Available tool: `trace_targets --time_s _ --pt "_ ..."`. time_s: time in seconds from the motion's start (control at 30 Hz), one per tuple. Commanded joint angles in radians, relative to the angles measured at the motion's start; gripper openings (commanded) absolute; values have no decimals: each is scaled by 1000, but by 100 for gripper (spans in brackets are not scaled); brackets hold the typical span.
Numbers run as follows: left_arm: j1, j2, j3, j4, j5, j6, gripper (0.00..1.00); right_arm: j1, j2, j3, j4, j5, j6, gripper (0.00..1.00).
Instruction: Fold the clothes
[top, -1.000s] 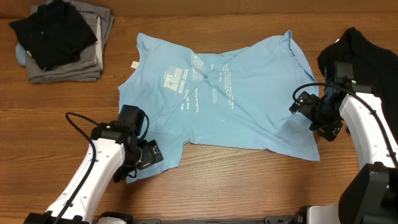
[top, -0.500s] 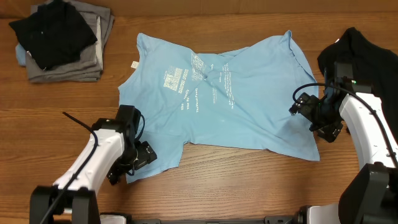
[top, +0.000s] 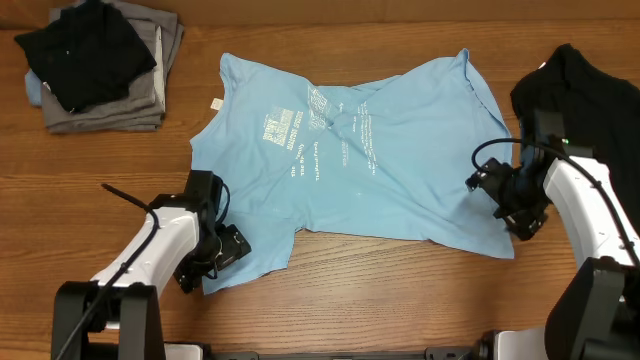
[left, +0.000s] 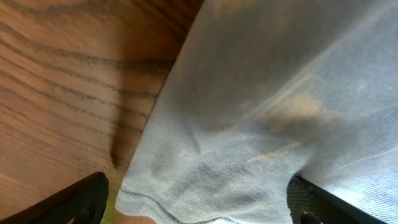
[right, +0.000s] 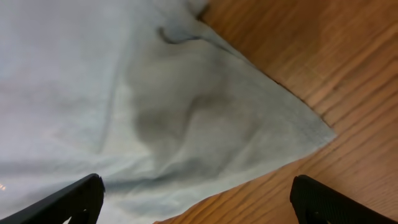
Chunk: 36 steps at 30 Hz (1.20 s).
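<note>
The clothes are a light blue T-shirt (top: 380, 170) with white lettering, spread flat and a little wrinkled across the middle of the wooden table. My left gripper (top: 215, 257) is down over its lower-left corner. In the left wrist view the hemmed edge of the shirt (left: 205, 180) lies between the widely parted fingers (left: 78, 199) of the left gripper (left: 199, 208), which is open. My right gripper (top: 512, 205) hovers over the lower-right corner. The right wrist view shows that pointed corner (right: 292, 130) on the wood, and the right gripper (right: 202, 205) is open, straddling the shirt's edge.
A stack of grey folded garments (top: 135, 100) with a black garment (top: 85, 50) on top sits at the far left. Another black garment (top: 590, 75) lies at the right edge, behind my right arm. Bare wood (top: 400, 290) runs along the front.
My left gripper has shifted left and settled onto the shirt's lower-left corner. The right gripper has slid slightly toward the front over the lower-right corner. The shirt has not moved.
</note>
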Motion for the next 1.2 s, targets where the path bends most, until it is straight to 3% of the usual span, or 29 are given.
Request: trace_targets --time_s 0.0,0.17,0.43,0.67,0.87,1.17 --pt "1 21 -72 37 48 1 95 -54 -3 -18 4 -5 32 100" --pt "1 21 -102 65 46 0 100 -97 -3 -58 2 -9 30 100" --pt "1 21 -103 72 47 0 100 -101 -3 -195 135 -84 20 99" --pt "1 21 -103 70 48 0 100 -122 -3 -251 190 -76 57 84" --pt "1 21 -103 71 48 0 100 -151 -3 -273 209 -73 57 61" --pt "1 21 -103 71 48 0 100 -152 -3 -298 213 -73 58 60"
